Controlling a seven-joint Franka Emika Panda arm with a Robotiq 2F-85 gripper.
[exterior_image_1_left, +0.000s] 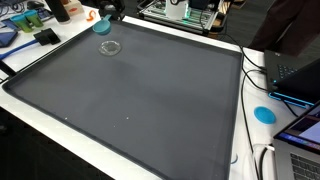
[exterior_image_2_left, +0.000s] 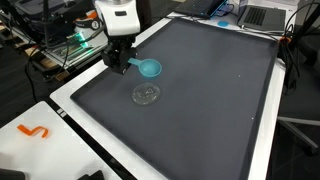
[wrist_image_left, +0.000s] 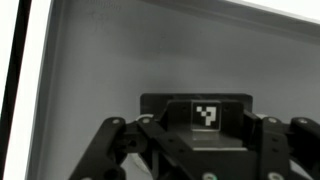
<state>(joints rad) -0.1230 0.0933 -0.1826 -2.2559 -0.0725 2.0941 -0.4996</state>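
My gripper (exterior_image_2_left: 124, 62) hangs over the far corner of a big dark grey mat (exterior_image_2_left: 210, 90), and its fingers look shut on the handle of a small blue scoop (exterior_image_2_left: 151, 69). The scoop's round bowl sticks out sideways well above the mat. The same gripper (exterior_image_1_left: 108, 14) and blue scoop (exterior_image_1_left: 103, 24) appear at the top of an exterior view. A small clear glass dish (exterior_image_2_left: 146, 95) lies flat on the mat a short way from the scoop, apart from it; the dish (exterior_image_1_left: 110, 47) shows in both exterior views. The wrist view shows only the gripper body with a black-and-white tag (wrist_image_left: 207, 115); fingertips and scoop are hidden.
A white table rim (exterior_image_2_left: 70, 112) borders the mat. An orange hook-shaped piece (exterior_image_2_left: 34, 131) lies on a separate white table. Laptops (exterior_image_1_left: 296, 75) and a blue disc (exterior_image_1_left: 264, 113) sit beside the mat, with cables and electronics (exterior_image_1_left: 190, 12) behind the gripper.
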